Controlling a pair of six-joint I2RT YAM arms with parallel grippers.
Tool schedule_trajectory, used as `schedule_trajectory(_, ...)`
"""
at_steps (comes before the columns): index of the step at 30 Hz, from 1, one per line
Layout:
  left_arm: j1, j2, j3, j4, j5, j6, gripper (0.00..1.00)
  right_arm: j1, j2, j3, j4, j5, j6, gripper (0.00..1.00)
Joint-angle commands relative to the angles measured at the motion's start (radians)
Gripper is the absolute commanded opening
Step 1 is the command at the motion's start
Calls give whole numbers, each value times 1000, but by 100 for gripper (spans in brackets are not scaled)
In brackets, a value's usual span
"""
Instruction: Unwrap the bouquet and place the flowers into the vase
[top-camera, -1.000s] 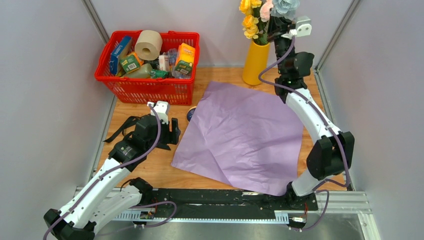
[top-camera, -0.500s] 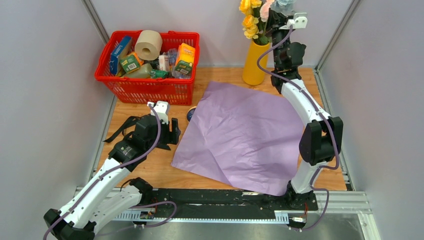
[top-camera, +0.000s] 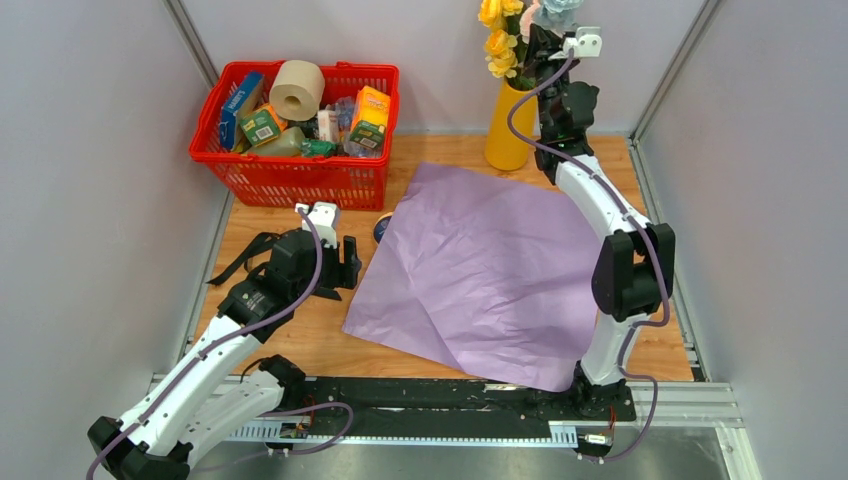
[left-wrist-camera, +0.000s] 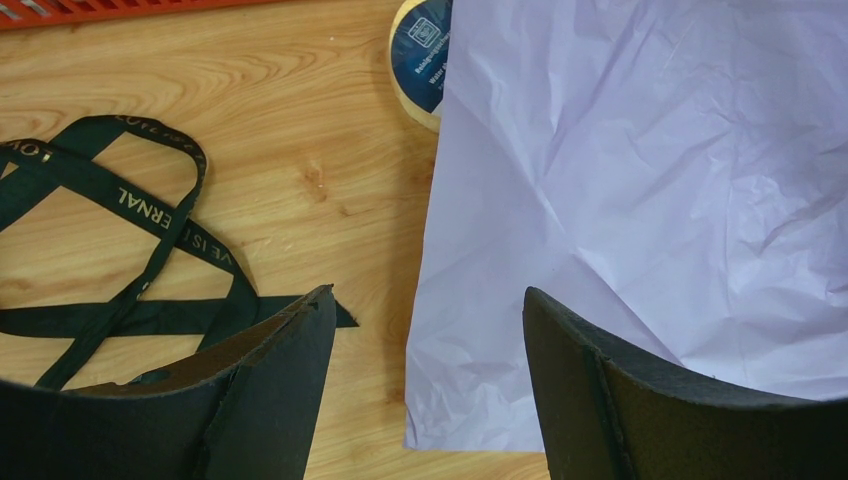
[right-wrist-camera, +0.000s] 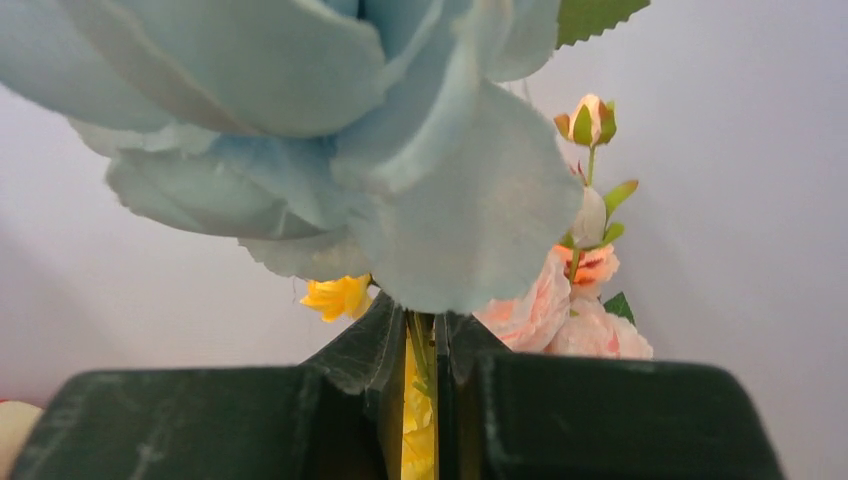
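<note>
At the far left stands a red plastic mesh basket (top-camera: 290, 170) packed with groceries. Nearer me, a loose black printed ribbon (left-wrist-camera: 120, 195) lies in loops on the wooden table (left-wrist-camera: 300, 120). My left claw (left-wrist-camera: 428, 300) hangs low over the left edge of the paper, its jaws spread wide with nothing between them. Just beyond it a round roll of tape with a dark blue label (left-wrist-camera: 418, 55) peeks out from under a flat, creased sheet of lilac wrapping paper (top-camera: 480, 270), spread open across the middle of the table.

At the back right, the tall yellow-orange cylindrical vase (top-camera: 510, 125) stands just past the paper's far corner. The long-stemmed artificial flowers with pink, yellow and pale blue blooms (top-camera: 505, 40) rise out of its mouth. My right claw (right-wrist-camera: 425, 335) is above the vase, pinched on their thin green stems just under the big pale blue bloom (right-wrist-camera: 330, 130).

I judge these flowers light but top-heavy, with soft petals that crush and stems stiff enough to steer. The stems below the heads are the place to hold. The vase looks tall and narrow, so a sideways tug could tip it. How deep the stems sit I cannot tell.
</note>
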Motion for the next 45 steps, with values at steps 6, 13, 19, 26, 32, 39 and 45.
schedule_trajectory(6,-4,-1,30,24,-3,18,77,-2,80,68,-99,68,-8,0)
schedule_trajectory(13,-4,2,29,24,-2,18,77,1,123,53,-188,89,-25,0)
schedule_trajectory(19,-4,5,29,24,-3,18,77,7,130,21,-201,109,-5,6)
schedule_trajectory(26,-4,6,30,24,-3,18,77,18,120,45,-276,119,-30,35)
schedule_trajectory(32,-4,5,30,24,-2,18,77,19,42,4,-334,137,-25,54)
schedule_trajectory(39,-4,3,30,24,3,17,77,21,-37,-4,-472,132,-10,71)
schedule_trajectory(45,-4,-3,30,22,-3,17,77,21,-118,-27,-588,139,24,79)
